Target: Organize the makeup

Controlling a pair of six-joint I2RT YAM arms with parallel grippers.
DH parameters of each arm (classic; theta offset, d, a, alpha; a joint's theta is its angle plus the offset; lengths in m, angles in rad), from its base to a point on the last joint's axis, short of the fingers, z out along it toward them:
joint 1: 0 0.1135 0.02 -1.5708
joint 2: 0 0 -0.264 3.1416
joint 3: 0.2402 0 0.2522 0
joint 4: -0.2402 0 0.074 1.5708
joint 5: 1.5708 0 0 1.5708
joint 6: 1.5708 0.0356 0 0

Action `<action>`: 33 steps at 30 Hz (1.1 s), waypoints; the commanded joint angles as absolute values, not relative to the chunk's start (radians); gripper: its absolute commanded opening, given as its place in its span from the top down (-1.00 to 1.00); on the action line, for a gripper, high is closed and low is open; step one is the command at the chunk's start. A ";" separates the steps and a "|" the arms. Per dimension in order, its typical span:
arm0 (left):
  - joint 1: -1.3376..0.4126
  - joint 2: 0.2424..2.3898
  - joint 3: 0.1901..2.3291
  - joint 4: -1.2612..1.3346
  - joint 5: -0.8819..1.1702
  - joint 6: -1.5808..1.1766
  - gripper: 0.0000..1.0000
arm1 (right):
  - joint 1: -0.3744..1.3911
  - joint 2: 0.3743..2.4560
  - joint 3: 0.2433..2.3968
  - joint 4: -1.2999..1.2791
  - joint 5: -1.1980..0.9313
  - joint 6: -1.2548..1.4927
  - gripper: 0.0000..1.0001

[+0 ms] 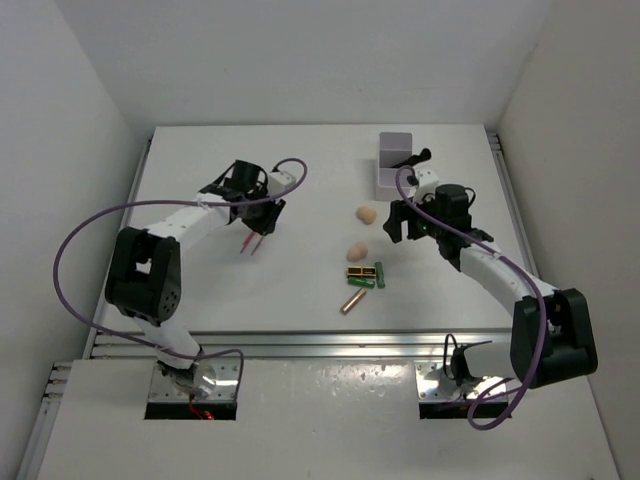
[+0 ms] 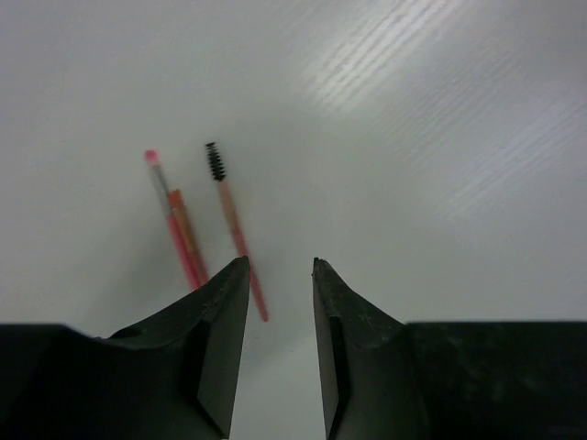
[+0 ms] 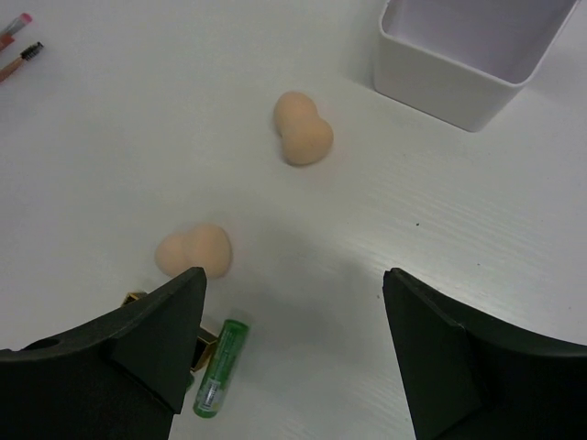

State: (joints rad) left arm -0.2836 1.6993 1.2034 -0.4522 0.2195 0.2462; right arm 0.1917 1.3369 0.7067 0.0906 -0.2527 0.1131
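Note:
The makeup lies spread over the white table. A pink pencil [image 2: 180, 226] and a pink-handled spoolie brush [image 2: 233, 225] lie side by side just ahead and left of my left gripper [image 2: 280, 264]. Its jaws stand a narrow gap apart with the end of the brush's pink handle showing between them. The same pencils [image 1: 250, 243] lie just below my left gripper [image 1: 262, 212] in the top view. My right gripper [image 3: 293, 275] is wide open above the table. Two peach sponges [image 3: 303, 128] [image 3: 193, 250] lie ahead of it, and a green tube [image 3: 221, 367] lies by its left finger.
A white box [image 1: 396, 165] stands at the back right, with a black brush [image 1: 420, 157] at its right side. A gold-black tube [image 1: 358, 271], green tubes [image 1: 380, 274] and a copper tube [image 1: 351, 302] lie grouped at mid-table near the right arm.

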 commanded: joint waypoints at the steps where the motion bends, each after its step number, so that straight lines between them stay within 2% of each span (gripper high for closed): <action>1: -0.319 1.762 1.241 -0.443 0.200 0.223 0.24 | 0.178 1.293 0.706 0.083 -0.247 0.071 -0.56; 6: -0.319 1.897 1.330 -0.443 0.127 0.137 0.36 | 0.155 1.272 0.690 0.069 -0.258 0.048 -0.56; 23: -0.328 1.879 1.328 -0.433 0.060 0.152 0.34 | 0.118 1.295 0.699 0.081 -0.291 0.081 -0.58; 33: -0.298 1.971 1.371 -0.433 0.060 0.153 0.34 | 0.118 1.296 0.710 0.071 -0.314 0.052 -0.58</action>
